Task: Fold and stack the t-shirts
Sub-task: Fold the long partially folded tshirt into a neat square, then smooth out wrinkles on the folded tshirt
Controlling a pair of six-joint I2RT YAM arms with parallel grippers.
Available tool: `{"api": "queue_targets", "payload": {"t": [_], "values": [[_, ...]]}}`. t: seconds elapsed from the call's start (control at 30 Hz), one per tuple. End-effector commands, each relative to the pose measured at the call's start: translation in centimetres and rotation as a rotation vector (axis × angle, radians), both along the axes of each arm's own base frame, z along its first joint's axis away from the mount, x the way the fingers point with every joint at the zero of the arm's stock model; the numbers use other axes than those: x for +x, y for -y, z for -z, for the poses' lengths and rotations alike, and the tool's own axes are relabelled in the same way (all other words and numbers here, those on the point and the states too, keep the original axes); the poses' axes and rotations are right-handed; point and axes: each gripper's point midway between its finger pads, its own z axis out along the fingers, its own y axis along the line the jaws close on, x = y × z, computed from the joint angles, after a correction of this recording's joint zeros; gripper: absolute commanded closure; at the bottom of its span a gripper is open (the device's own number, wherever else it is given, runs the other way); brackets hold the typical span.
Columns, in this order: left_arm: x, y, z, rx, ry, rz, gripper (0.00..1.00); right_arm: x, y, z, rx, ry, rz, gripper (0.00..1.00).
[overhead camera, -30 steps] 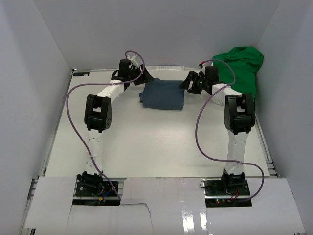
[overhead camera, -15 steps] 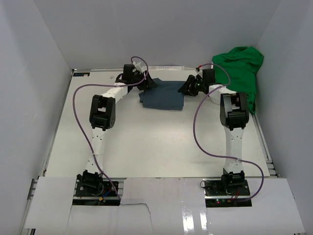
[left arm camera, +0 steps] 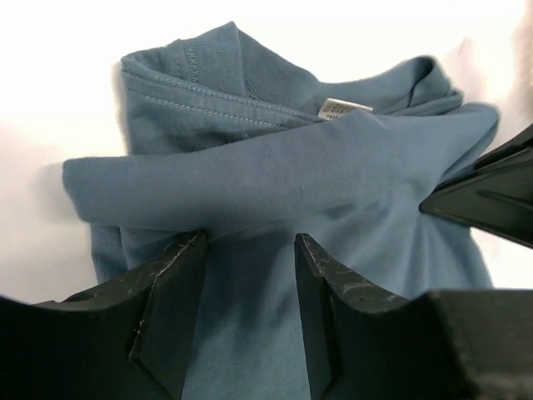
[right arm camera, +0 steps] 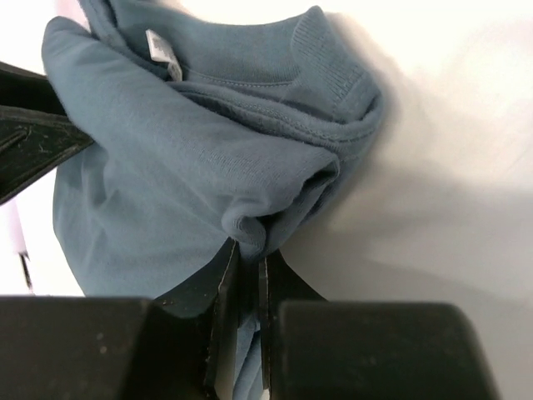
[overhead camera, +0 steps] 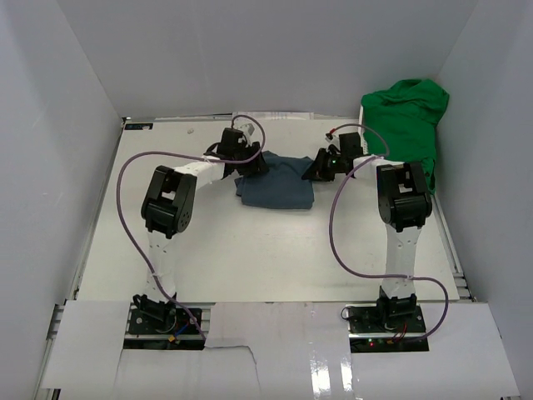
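Observation:
The slate-blue t-shirt (overhead camera: 275,179) lies partly folded at the far middle of the table, its neck label (left arm camera: 343,108) facing up. My left gripper (overhead camera: 250,162) sits low on the shirt's left edge. Its jaws (left arm camera: 250,250) stand open astride the cloth, with blue fabric between the fingers (left arm camera: 171,287). My right gripper (overhead camera: 315,171) is at the shirt's right edge, shut (right arm camera: 250,254) on a bunched fold of the blue cloth beside the collar (right arm camera: 329,62). The green t-shirt (overhead camera: 408,121) is heaped at the far right.
The green heap rests on something white that the right arm (overhead camera: 404,196) mostly hides. Grey walls close in the table (overhead camera: 250,250) at left, back and right. Purple cables loop from both arms.
Both grippers have come inward and down onto the blue shirt's two sides. The right jaws have closed on a fold of it. The left jaws have narrowed a little.

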Motion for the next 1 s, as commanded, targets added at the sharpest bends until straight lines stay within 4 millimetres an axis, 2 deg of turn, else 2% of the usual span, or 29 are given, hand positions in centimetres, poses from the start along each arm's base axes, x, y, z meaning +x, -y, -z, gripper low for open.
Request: {"api": "queue_targets", "payload": {"t": [0.0, 0.03, 0.07, 0.1, 0.13, 0.17, 0.2, 0.23, 0.3, 0.33, 0.37, 0.43, 0.47, 0.53, 0.6, 0.63, 0.67, 0.73, 0.77, 0.8, 0.83, 0.87, 0.9, 0.97], "values": [[-8.3, -2.4, 5.4, 0.233, -0.216, -0.033, 0.43, -5.2, -0.8, 0.8, -0.081, -0.068, -0.083, 0.92], [-9.0, -2.5, 3.8, 0.232, -0.200, -0.041, 0.43, -7.4, -1.1, 1.7, -0.099, -0.103, -0.103, 0.92], [-11.3, -3.3, 4.8, 0.250, -0.248, -0.046, 0.43, -8.4, -1.0, 1.7, -0.119, -0.104, -0.103, 0.92], [-12.4, -3.4, 4.5, 0.240, -0.269, -0.065, 0.43, -9.4, -1.6, 0.4, -0.126, -0.075, -0.120, 0.92], [-13.2, -3.5, 2.5, 0.223, -0.248, -0.080, 0.43, -11.6, -1.2, 1.4, -0.144, -0.115, -0.123, 0.92], [-15.7, -4.4, 3.7, 0.247, -0.294, -0.082, 0.43, -12.4, -1.0, 1.3, -0.155, -0.113, -0.115, 0.92], [-17.2, -4.3, 3.4, 0.253, -0.309, -0.097, 0.43, -13.4, -1.3, -0.2, -0.148, -0.090, -0.112, 0.92], [-19.1, -5.5, 2.9, 0.283, -0.309, -0.121, 0.43, -15.4, -1.0, -0.2, -0.158, -0.095, -0.113, 0.92], [-21.0, -6.7, 2.5, 0.304, -0.328, -0.163, 0.42, -17.4, -0.6, -0.3, -0.167, -0.115, -0.102, 0.92], [-21.7, -7.1, 2.3, 0.303, -0.331, -0.170, 0.42, -19.3, -0.1, 0.6, -0.178, -0.151, -0.106, 0.92], [-22.7, -7.6, 1.8, 0.297, -0.330, -0.177, 0.42, -20.1, -0.3, -0.2, -0.170, -0.133, -0.117, 0.92], [-23.6, -8.3, 1.6, 0.304, -0.349, -0.200, 0.42, -22.2, 0.2, 0.5, -0.180, -0.157, -0.116, 0.92], [-23.9, -8.3, 1.2, 0.297, -0.346, -0.199, 0.42, -22.5, 0.1, -0.2, -0.169, -0.137, -0.117, 0.92], [-24.6, -8.5, 1.4, 0.294, -0.362, -0.214, 0.42, -22.9, -0.1, -0.3, -0.162, -0.123, -0.122, 0.92], [-24.9, -8.5, 1.4, 0.290, -0.364, -0.216, 0.42, -23.3, -0.2, -0.3, -0.154, -0.119, -0.136, 0.86], [-24.9, -8.4, 1.4, 0.287, -0.364, -0.218, 0.42, -23.4, -0.4, -0.4, -0.148, -0.112, -0.146, 0.77], [-24.5, -8.9, 1.3, 0.305, -0.346, -0.242, 0.42, -23.4, -0.5, -0.5, -0.151, -0.106, -0.149, 0.60], [-23.8, -8.7, 0.4, 0.296, -0.314, -0.252, 0.42, -22.8, -0.4, -0.8, -0.166, -0.072, -0.142, 0.52], [-23.4, -8.9, -0.1, 0.300, -0.296, -0.267, 0.42, -22.1, -0.4, -1.7, -0.172, -0.038, -0.136, 0.45], [-22.7, -8.6, -1.5, 0.279, -0.262, -0.275, 0.41, -21.6, -0.2, -2.0, -0.192, -0.024, -0.126, 0.44], [-22.3, -8.6, -2.2, 0.274, -0.244, -0.281, 0.41, -21.5, 0.0, -2.4, -0.214, -0.016, -0.134, 0.39], [-21.6, -8.5, -3.8, 0.265, -0.216, -0.291, 0.41, -20.4, 0.1, -3.4, -0.233, 0.014, -0.119, 0.39], [-21.8, -8.7, -3.9, 0.274, -0.219, -0.292, 0.41, -20.1, 0.2, -3.8, -0.249, 0.022, -0.114, 0.39], [-20.9, -8.3, -6.3, 0.254, -0.175, -0.286, 0.41, -20.2, 1.2, -4.5, -0.302, 0.020, -0.105, 0.38]]}}
